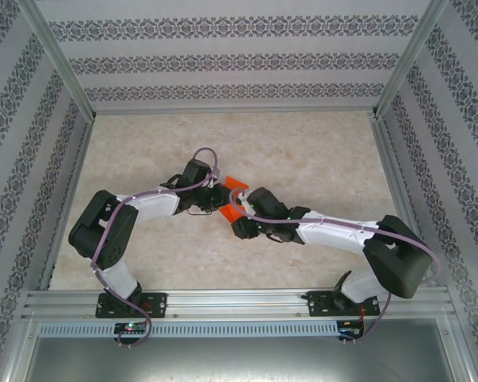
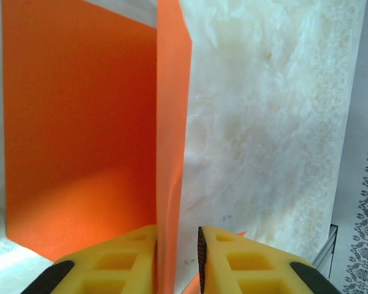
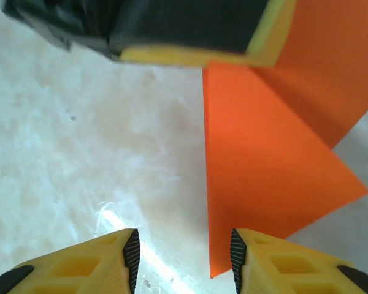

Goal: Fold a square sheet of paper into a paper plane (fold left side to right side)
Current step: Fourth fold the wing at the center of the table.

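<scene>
The square sheet of paper (image 1: 236, 191) is bright orange and lies partly folded mid-table between my two grippers. In the left wrist view one part of the paper (image 2: 80, 135) lies flat, and a flap (image 2: 172, 122) stands upright from it. That flap runs between the fingers of my left gripper (image 2: 178, 257). It rests against the left pad, with a narrow gap to the right pad. My right gripper (image 3: 183, 257) is open just above the table. The straight edge of the paper's flat corner (image 3: 264, 177) passes between its fingertips. The left gripper's finger (image 3: 196, 37) crosses the top of the right wrist view.
The tabletop (image 1: 303, 151) is pale marble-patterned. Aluminium rails run along its left side (image 1: 70, 199), right side (image 1: 389, 171) and near edge (image 1: 239, 301), with patterned walls behind them. Both forearms meet near the table's middle, with purple cables looped over them.
</scene>
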